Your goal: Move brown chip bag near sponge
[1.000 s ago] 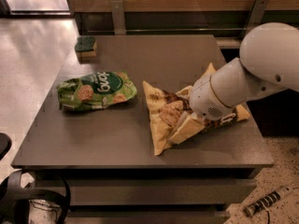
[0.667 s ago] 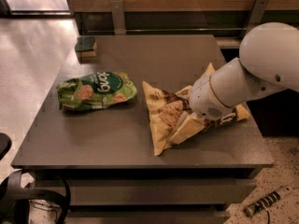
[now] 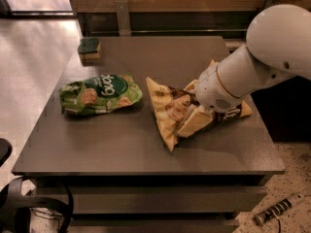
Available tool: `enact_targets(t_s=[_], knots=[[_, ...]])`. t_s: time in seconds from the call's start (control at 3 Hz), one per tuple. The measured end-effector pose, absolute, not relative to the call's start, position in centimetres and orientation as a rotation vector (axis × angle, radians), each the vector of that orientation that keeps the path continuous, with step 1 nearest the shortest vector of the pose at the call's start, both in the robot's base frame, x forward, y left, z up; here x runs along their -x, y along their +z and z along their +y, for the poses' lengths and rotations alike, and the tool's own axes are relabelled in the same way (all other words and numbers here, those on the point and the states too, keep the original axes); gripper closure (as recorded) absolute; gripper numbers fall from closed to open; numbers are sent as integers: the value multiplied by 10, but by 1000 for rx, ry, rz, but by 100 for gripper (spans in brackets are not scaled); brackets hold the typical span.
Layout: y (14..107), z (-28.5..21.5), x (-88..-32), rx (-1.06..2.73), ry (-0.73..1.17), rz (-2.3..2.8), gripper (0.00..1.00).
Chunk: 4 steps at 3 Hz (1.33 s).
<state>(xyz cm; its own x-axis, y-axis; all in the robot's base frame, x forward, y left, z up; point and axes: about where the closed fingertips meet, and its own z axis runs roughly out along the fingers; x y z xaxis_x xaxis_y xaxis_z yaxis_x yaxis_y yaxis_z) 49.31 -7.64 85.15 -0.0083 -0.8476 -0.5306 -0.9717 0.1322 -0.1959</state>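
Note:
The brown chip bag (image 3: 167, 108) lies crumpled on the right half of the dark table (image 3: 146, 154), its tan edge pointing toward the left. My gripper (image 3: 197, 116) is down on the bag's right part, at the end of the white arm that comes in from the right and hides that side of the bag. The sponge (image 3: 89, 47), green on top with a yellow base, sits at the table's far left corner, well away from the bag.
A green chip bag (image 3: 99, 93) lies on the left side of the table, between the brown bag and the sponge. A wooden wall and a dark ledge run behind the table. A cable end lies on the floor at the lower right (image 3: 277, 208).

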Motion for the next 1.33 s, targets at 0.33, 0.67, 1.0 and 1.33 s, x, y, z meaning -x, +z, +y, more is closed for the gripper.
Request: enact_targets(t_s=[0.33,0.67,1.0,1.33], knots=[[896,-85,-519,1786,175,1848,100],[955,-87,-560,1787,32,1739,100],[979,-83,-584,1766,-16,1654,100],[995,-65,-611,1746,-29,1517,100]])
